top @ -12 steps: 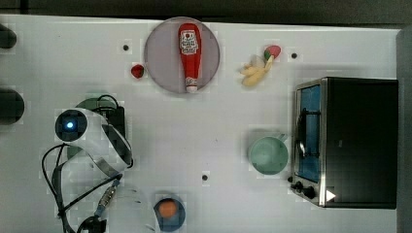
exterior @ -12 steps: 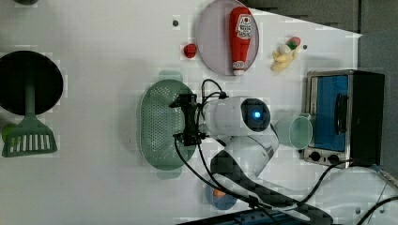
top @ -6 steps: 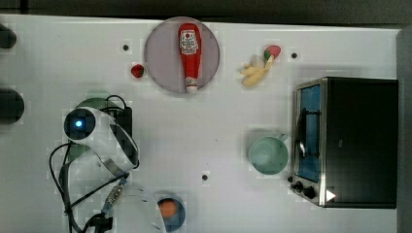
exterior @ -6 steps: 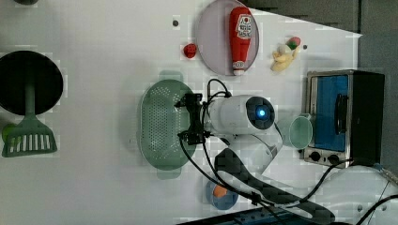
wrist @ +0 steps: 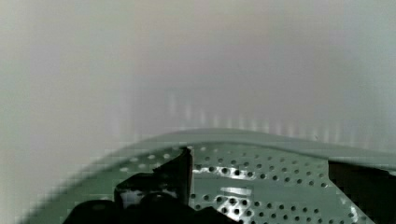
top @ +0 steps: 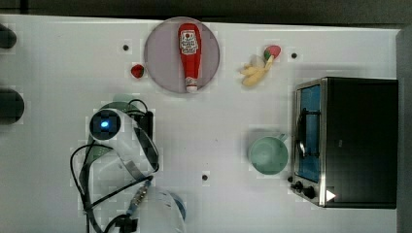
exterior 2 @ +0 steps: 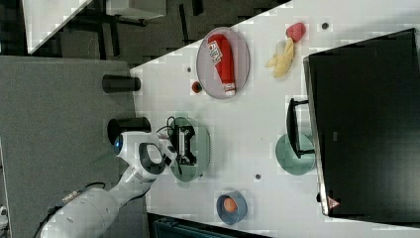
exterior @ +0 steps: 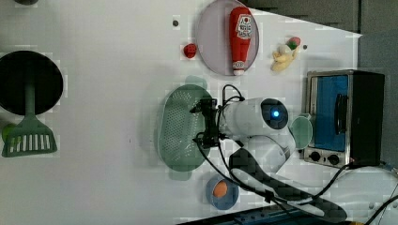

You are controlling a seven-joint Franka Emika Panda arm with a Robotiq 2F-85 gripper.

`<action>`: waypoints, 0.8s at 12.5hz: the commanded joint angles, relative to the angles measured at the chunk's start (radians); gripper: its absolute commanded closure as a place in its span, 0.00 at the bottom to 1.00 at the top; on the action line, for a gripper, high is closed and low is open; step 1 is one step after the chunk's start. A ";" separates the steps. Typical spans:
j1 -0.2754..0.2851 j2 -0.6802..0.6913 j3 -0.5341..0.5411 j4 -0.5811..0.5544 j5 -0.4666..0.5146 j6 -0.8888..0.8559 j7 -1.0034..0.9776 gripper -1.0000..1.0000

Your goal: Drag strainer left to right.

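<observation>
In the left view, the spatula [exterior: 29,136] lies at the left view's far left. The strainer [exterior: 180,127] rests on the tabletop [exterior: 103,93] left of centre, well apart from the mug [exterior: 301,132] and oven [exterior: 345,117]. The tool [exterior: 206,123] sits inside the basin, fingers [wrist: 159,184] spread, gripping nothing. Judged light, stiff, thin-walled plastic that slides easily. Press against the inner wall or pinch the rim; avoid tipping.

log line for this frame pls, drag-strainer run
phase: drag under way | gripper: open, fingers inside strainer | strainer: left view's left of mug, apart | path toward mug: bare table
</observation>
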State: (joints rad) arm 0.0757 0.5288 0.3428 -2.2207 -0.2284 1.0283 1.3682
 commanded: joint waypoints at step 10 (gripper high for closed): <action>-0.185 -0.098 -0.064 -0.056 0.001 0.010 -0.282 0.00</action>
State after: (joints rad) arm -0.0952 0.4463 0.2937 -2.2734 -0.2350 1.0586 1.1846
